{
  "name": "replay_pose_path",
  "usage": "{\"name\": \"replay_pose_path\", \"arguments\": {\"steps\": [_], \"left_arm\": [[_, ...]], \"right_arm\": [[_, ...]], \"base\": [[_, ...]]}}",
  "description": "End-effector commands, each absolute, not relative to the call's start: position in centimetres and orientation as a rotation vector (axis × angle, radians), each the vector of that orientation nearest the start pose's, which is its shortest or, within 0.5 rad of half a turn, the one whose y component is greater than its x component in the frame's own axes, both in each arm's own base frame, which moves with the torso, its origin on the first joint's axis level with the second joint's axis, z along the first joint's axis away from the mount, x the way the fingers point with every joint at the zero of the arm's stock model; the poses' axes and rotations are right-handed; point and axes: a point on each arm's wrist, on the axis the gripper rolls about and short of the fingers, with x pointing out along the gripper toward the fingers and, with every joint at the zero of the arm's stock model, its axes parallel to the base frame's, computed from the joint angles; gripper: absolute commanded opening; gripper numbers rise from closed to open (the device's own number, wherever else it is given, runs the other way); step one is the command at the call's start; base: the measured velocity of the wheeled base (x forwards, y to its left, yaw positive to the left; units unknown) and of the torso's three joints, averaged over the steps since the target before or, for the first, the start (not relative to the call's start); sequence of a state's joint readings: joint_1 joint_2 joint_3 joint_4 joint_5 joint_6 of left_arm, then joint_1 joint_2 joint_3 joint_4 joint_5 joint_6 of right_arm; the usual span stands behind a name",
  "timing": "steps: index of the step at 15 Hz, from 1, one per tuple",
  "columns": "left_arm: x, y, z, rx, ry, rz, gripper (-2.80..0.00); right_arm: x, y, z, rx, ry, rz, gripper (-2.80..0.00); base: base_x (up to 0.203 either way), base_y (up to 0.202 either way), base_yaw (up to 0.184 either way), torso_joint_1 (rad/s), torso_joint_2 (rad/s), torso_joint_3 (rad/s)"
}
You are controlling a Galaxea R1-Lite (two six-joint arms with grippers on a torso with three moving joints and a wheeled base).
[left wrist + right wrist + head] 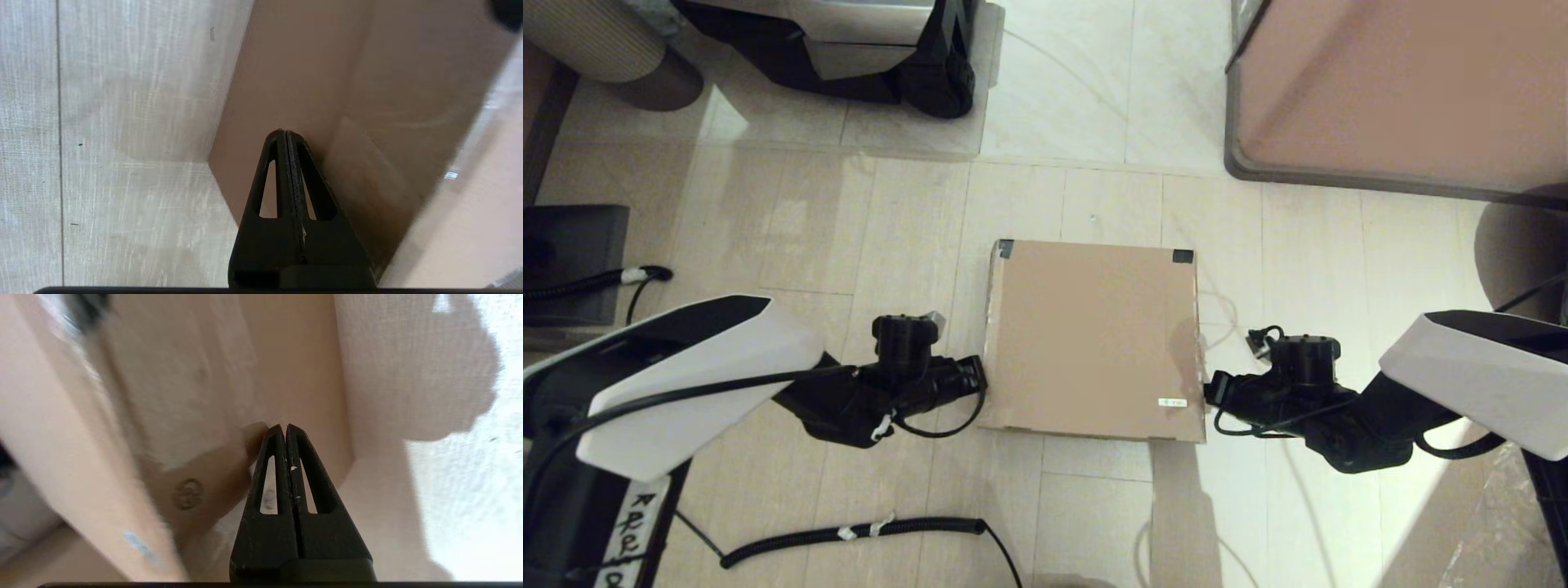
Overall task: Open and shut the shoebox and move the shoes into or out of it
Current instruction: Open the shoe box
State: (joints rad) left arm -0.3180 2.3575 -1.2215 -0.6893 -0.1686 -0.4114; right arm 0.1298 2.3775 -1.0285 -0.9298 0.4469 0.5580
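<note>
Shoebox (1094,339): plain brown cardboard, nearly square, lid flat and closed, on pale wood-grain floor between my arms. My left gripper (285,134), fingers pressed together, tip at its left wall; my right gripper (284,428), fingers likewise together, at its right wall. Dark tape on both far lid corners; pinkish cabinet (1405,90) beyond.

— What lies beyond the two pincers?
— Pale wood-look floor tiles (915,220), glossy with reflected light. Far ahead of the right pincer stands a pinkish-brown cabinet (1405,90) with a grey rim.
— And on the left?
— A black corrugated cable (849,532) curls on the floor behind the left pincer.
</note>
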Motion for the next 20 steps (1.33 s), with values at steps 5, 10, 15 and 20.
{"name": "replay_pose_path", "arguments": {"steps": [5,10,15,20], "left_arm": [[41.4,-15.2,6.8,-0.411,0.52,-0.4,-2.8],[40.3,-14.9,9.0,-0.413,0.488,-0.403,-2.8],[39.3,-14.7,11.6,-0.472,0.473,-0.395,-2.8],[38.6,-14.4,14.0,-0.478,0.436,-0.393,-2.8]], "right_arm": [[40.0,6.3,3.9,0.753,0.603,0.501,-2.8],[38.6,5.9,5.5,0.87,0.646,0.528,-2.8],[37.5,5.3,6.8,0.977,0.684,0.544,-2.8],[37.1,5.3,11.0,1.109,0.637,0.569,-2.8]], "base": [[0.0,0.0,0.0,0.0,0.0,0.0],[0.0,0.0,0.0,0.0,0.0,0.0],[0.0,0.0,0.0,0.0,0.0,0.0],[0.0,0.0,0.0,0.0,0.0,0.0]]}}
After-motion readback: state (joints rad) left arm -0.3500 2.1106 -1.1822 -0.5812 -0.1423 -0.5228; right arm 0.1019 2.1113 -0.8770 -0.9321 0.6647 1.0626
